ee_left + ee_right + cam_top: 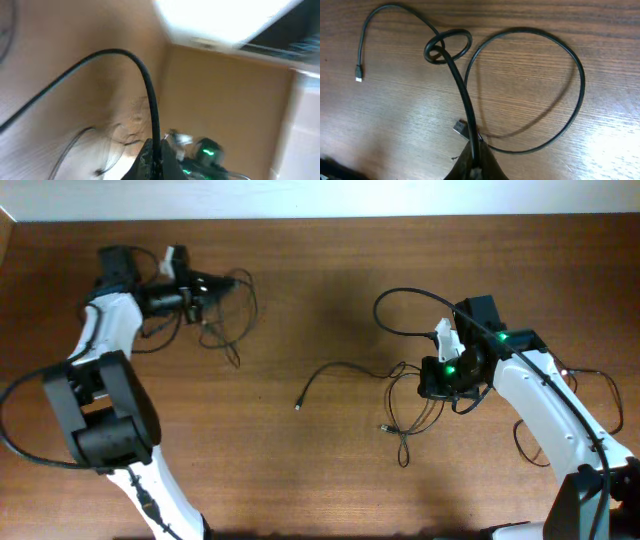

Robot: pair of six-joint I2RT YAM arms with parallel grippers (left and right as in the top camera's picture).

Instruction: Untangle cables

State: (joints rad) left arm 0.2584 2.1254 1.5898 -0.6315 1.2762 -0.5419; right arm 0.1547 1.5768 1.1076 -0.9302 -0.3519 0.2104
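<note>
Arms spread wide — left tool (154,157) clamped on cables (462,90), right tool (474,152) pinching one strand.

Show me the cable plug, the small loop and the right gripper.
Plug (358,76): right wrist view, metal tip.
Loop (436,51): right wrist view, where strands cross.
Right gripper (472,152): right wrist view, between fingertips.

Brown wooden surface (330,470) with a pale strip (320,198) beyond.
Fine grain and a soft sheen mark the wood; the strip runs along its far side; a blurred white patch (225,20) sits atop the left wrist view.
</note>
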